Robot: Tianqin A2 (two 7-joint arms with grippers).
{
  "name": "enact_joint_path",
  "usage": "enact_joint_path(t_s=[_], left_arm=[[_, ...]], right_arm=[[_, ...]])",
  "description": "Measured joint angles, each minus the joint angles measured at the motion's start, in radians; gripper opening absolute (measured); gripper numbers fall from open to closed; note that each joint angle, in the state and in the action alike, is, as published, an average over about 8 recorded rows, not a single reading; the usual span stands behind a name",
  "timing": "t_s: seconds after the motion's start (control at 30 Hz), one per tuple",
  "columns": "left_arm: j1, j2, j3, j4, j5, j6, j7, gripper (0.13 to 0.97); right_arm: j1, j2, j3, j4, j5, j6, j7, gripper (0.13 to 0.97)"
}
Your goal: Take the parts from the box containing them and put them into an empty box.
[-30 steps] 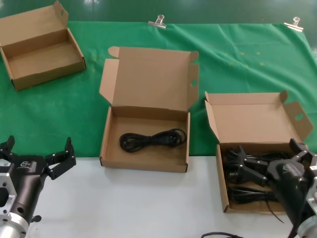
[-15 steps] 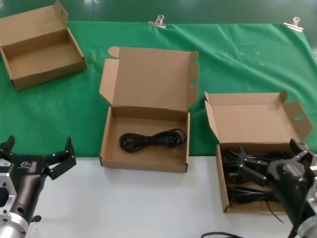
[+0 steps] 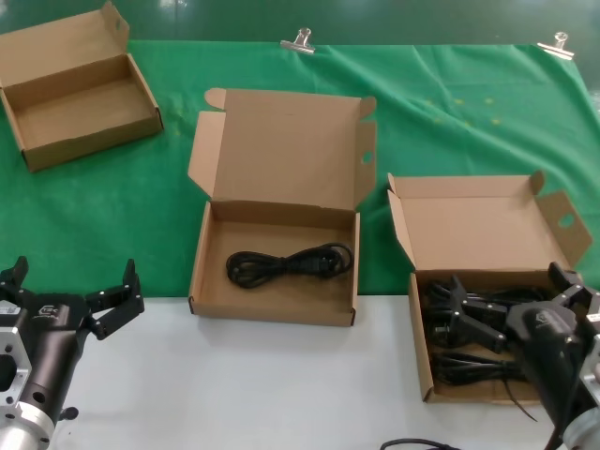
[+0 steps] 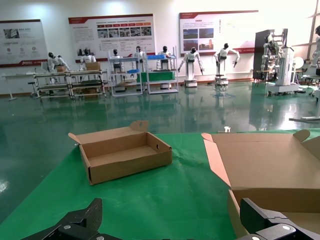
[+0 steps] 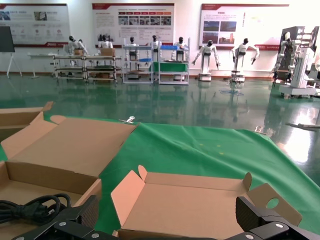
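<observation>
Nothing has shifted since earlier. Green cloth over white table. Wide cardboard box: one black coiled cord. Right of it, deep cardboard box: cords, right gripper spread inside. Left gripper spread, idle.

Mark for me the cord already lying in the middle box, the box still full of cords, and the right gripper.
cord (image 3: 289, 263), head view, middle of the coil.
box still full of cords (image 3: 478, 225), head view, inside of its raised lid.
right gripper (image 3: 511, 300), head view, between its open fingertips, above that box.
</observation>
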Motion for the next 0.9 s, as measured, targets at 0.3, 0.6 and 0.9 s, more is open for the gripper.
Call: enact_joint_path(t_s=[0.3,0.6,0.9], left_arm=[[0.000,0.000,0.000,0.000,0.000,0.000,0.000,0.966],[0.000,0.000,0.000,0.000,0.000,0.000,0.000,0.966],[0.000,0.000,0.000,0.000,0.000,0.000,0.000,0.966]], right_arm=[[0.000,0.000,0.000,0.000,0.000,0.000,0.000,0.966],[0.000,0.000,0.000,0.000,0.000,0.000,0.000,0.966],[0.000,0.000,0.000,0.000,0.000,0.000,0.000,0.966]])
